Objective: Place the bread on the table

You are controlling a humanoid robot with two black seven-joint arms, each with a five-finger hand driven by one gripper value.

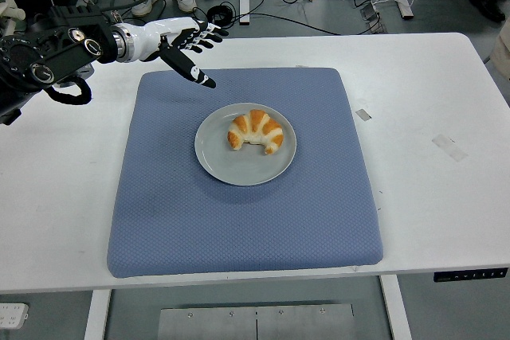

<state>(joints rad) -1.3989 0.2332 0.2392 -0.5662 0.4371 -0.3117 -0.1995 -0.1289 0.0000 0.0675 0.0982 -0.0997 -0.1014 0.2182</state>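
One croissant (255,132), one plate (239,169), one mat (239,228)

Golden croissant bread (255,131) on grey plate (231,166)

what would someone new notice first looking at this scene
Probably the golden crescent-shaped bread on the round grey plate, in the middle of the blue padded mat on the white table. Next, the left robot hand, fingers spread, holding nothing, over the mat's far left corner.
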